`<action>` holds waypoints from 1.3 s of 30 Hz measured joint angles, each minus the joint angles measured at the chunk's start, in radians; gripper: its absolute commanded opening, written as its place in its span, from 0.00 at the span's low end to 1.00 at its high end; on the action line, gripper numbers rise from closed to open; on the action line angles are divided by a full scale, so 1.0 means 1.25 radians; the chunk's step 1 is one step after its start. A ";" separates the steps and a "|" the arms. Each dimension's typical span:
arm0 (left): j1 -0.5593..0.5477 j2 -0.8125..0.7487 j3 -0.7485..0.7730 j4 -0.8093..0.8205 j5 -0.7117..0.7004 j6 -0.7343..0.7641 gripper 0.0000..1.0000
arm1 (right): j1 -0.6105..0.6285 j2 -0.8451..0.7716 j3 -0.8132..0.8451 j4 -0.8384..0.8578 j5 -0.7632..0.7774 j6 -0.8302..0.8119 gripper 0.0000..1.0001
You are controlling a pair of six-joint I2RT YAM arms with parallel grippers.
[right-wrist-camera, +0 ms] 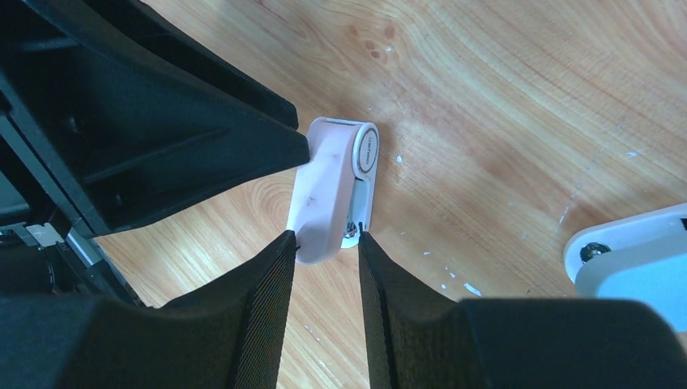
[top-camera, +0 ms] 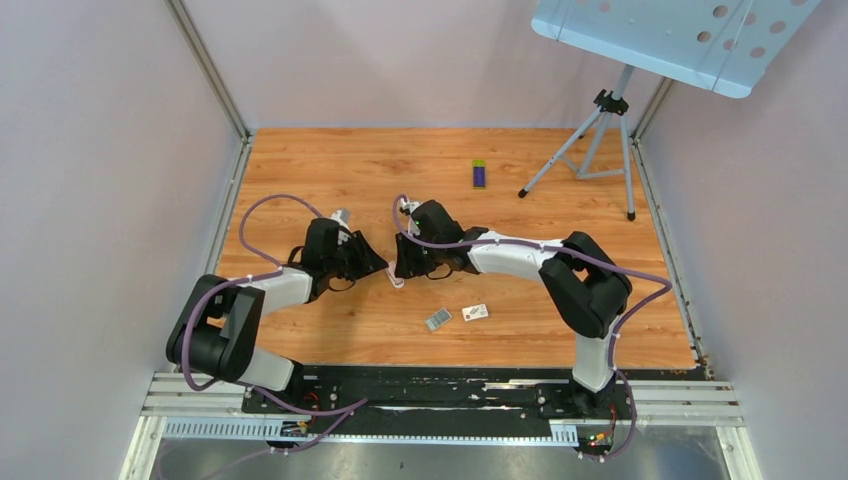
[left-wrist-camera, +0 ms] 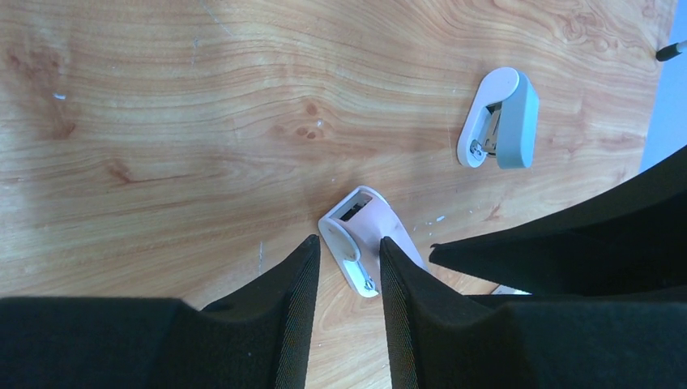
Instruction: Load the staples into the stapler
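A small pink-and-white stapler point(top-camera: 397, 280) lies on the wooden table between both grippers. In the right wrist view my right gripper point(right-wrist-camera: 326, 237) has its fingertips apart on both sides of the stapler's near end point(right-wrist-camera: 328, 186). In the left wrist view my left gripper point(left-wrist-camera: 348, 243) has its fingers apart at the stapler's other end point(left-wrist-camera: 364, 227); one finger overlaps the pink body and the other stands beside the white base. The staples point(top-camera: 438, 319), a small grey ridged block, lie on the table in front of the right arm, apart from both grippers.
A second stapler, white and grey-blue point(left-wrist-camera: 498, 117), lies close by and also shows in the right wrist view point(right-wrist-camera: 632, 251). A small white card point(top-camera: 476, 312) lies beside the staples. A purple-and-green box point(top-camera: 479, 174) and a tripod point(top-camera: 600, 150) stand at the back.
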 measured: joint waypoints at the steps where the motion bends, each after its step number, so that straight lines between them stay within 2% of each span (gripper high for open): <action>1: -0.001 0.002 0.000 0.002 0.000 0.000 0.35 | 0.000 0.003 0.001 0.001 -0.003 0.001 0.37; 15: -0.006 0.035 -0.010 0.076 0.007 -0.013 0.30 | 0.000 0.011 -0.060 0.116 -0.018 0.025 0.27; 23: -0.006 0.037 -0.026 0.107 0.009 -0.021 0.31 | 0.000 0.005 -0.114 0.204 -0.017 0.049 0.27; 27: -0.006 0.035 -0.024 0.102 0.009 -0.020 0.34 | 0.000 0.001 -0.115 0.206 -0.015 0.045 0.30; 30: -0.007 0.023 -0.005 0.049 0.003 -0.006 0.44 | 0.000 -0.008 -0.096 0.158 -0.008 0.027 0.34; 34: -0.012 -0.037 0.055 -0.097 -0.025 0.034 0.57 | -0.001 -0.048 -0.066 0.042 0.016 -0.010 0.45; 37: -0.012 -0.116 0.136 -0.212 -0.059 0.076 0.80 | -0.003 -0.118 -0.055 -0.045 0.038 -0.039 0.57; 38: -0.012 -0.146 0.167 -0.247 -0.070 0.092 0.97 | -0.004 -0.147 -0.052 -0.069 0.045 -0.047 0.64; 39: -0.012 -0.176 0.199 -0.281 -0.080 0.107 0.99 | -0.004 -0.173 -0.048 -0.088 0.050 -0.054 0.70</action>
